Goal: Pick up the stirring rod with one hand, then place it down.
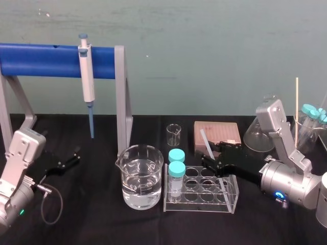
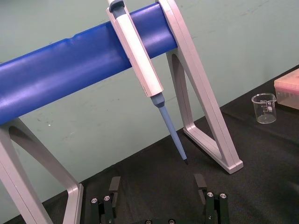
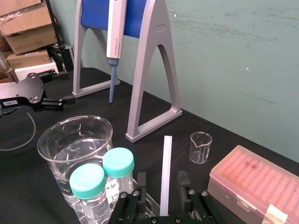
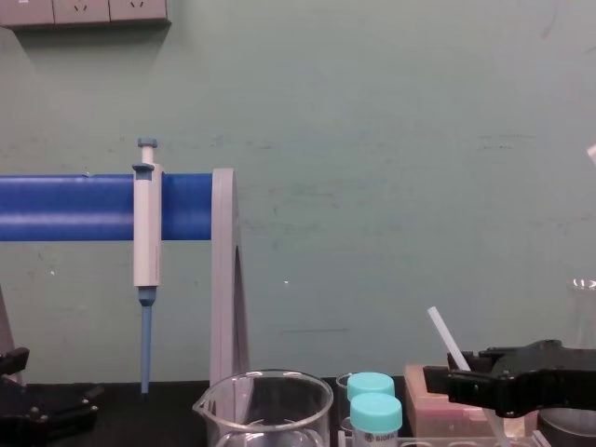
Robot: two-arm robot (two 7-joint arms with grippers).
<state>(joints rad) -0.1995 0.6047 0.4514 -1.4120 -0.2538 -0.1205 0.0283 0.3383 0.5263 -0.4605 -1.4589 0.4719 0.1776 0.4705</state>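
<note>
No hold yet: right gripper [image 1: 210, 161] jaws closing around stirring rod [image 3: 165, 173] over tube rack [image 1: 202, 193]. Lower it level onto bare table [image 1: 102, 225] by the front edge. Left gripper [image 1: 75, 156] parked near left edge, jaws released.

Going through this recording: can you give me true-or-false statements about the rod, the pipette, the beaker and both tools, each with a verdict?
1. The right tool is closing around the stirring rod. True.
2. The pipette lies on the table. False: it hangs on the stand's blue bar.
3. The large beaker is empty. False: it holds clear liquid.
4. The left tool is open and holds nothing. True.
</note>
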